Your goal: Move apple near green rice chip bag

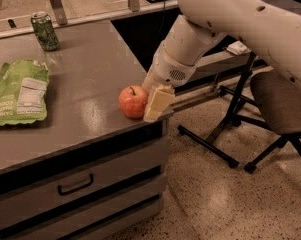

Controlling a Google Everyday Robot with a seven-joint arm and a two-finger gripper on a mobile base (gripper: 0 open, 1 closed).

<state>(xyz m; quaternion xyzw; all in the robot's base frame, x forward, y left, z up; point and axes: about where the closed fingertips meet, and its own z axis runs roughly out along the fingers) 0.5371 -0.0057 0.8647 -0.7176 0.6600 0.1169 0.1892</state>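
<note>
Gripper (155,104) at the counter's right front corner, against the right side of the apple (133,102); whether its jaws are apart or clamped on the fruit cannot be told. The apple sits near the edge of the counter (90,74), well apart from the green rice chip bag (19,91) at far left (green can (44,31) behind). Advisable: a centred grip, a clean lift, then travel left, away from the edge.
</note>
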